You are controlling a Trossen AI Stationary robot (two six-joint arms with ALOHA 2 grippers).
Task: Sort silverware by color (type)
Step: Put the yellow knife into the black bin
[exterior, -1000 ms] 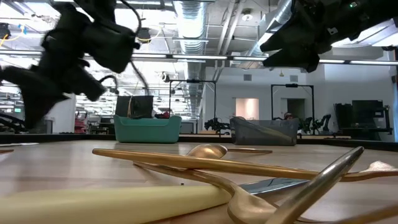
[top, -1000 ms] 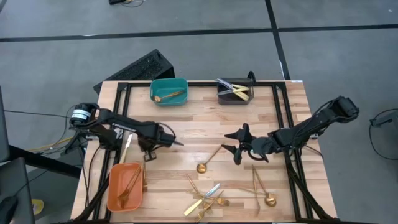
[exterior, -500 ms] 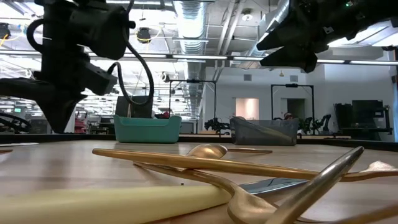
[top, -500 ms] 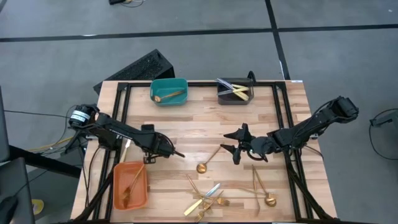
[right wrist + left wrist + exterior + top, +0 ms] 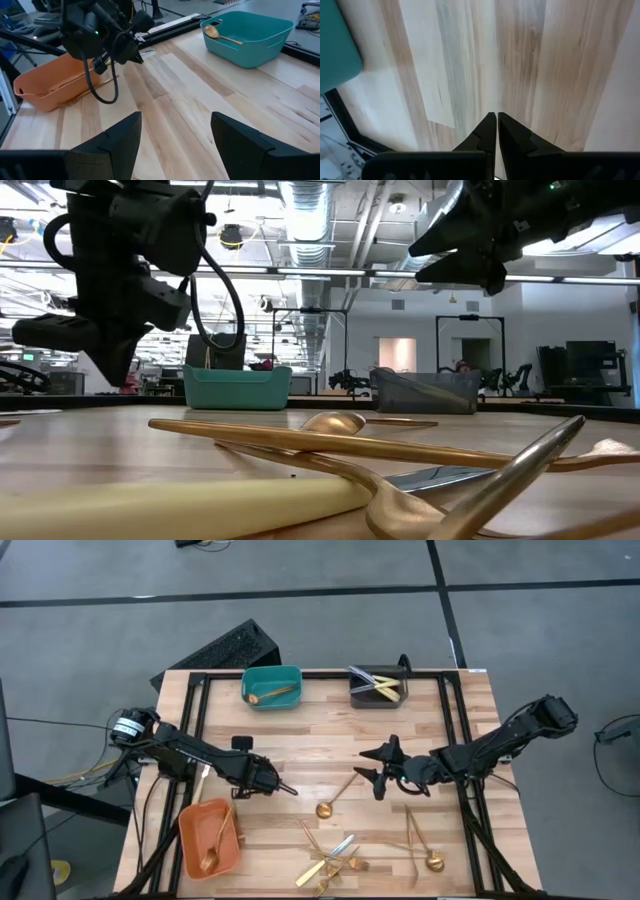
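Gold silverware lies loose on the wood table: one spoon at the middle, a heap of forks and knives near the near edge, and a spoon with other pieces right of it. The same heap fills the foreground of the low view. My left gripper is shut and holds nothing; it hangs above bare wood left of the middle spoon. My right gripper is open and holds nothing, just right of and above that spoon.
An orange bin near the near left corner holds gold pieces. A teal bin at the far edge holds a spoon. A grey bin beside it holds knives. Black frame rails run along the table's sides.
My left gripper has moved toward the near edge and a little to the right, away from the orange bin, staying shut. The orange bin has shifted a little to the right and turned slightly. My right arm has barely moved.
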